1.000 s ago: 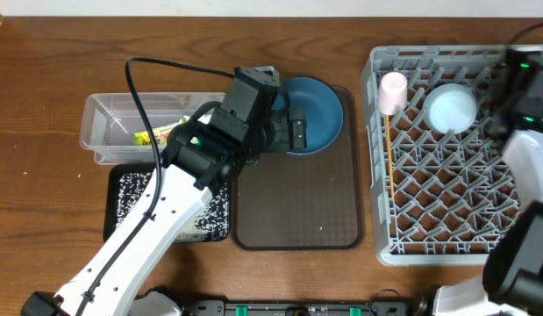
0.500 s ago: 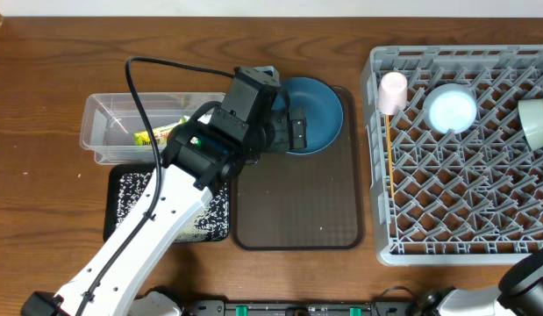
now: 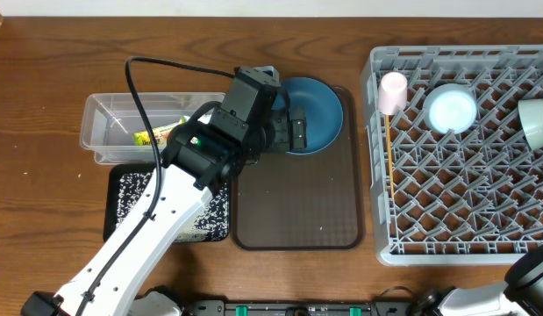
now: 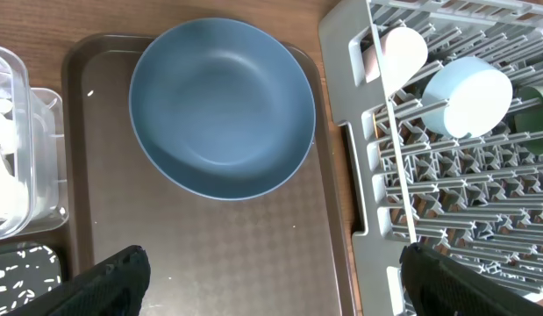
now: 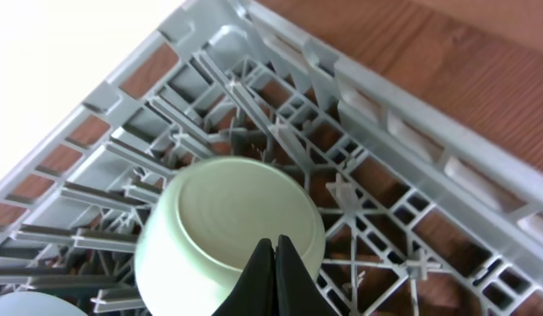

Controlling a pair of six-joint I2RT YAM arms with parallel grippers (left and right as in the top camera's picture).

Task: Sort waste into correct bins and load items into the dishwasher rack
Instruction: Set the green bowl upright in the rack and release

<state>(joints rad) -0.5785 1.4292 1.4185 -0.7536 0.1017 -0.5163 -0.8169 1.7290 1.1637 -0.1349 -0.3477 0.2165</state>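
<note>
With my left gripper (image 4: 273,263) wide open and empty, I hover short of the dark-blue plate (image 4: 223,105), while my right gripper (image 5: 273,263) rests closed, holding nothing.

Rack partly loaded, plate outside it, waste seen in both bins.
The grey pegged dishwasher rack (image 3: 374,184) is placed at the right. The pink cup (image 3: 393,92) is laid on its side in the rack's far left corner, and the wooden chopsticks (image 3: 387,154) are laid along the left wall, with only one thin line made out. The light-blue bowl (image 3: 452,109) is set among pegs near the cup. The pale-green bowl (image 3: 536,123) is tipped, base showing, at the right wall. The dark-blue plate (image 3: 319,110) is laid flat and empty, left of the rack. The yellow-green wrapper (image 3: 153,135) and white napkin (image 4: 1,167) are held in the clear tub (image 3: 87,132). The black bin (image 3: 110,211) beside it is strewn with white grains (image 3: 131,193).
</note>
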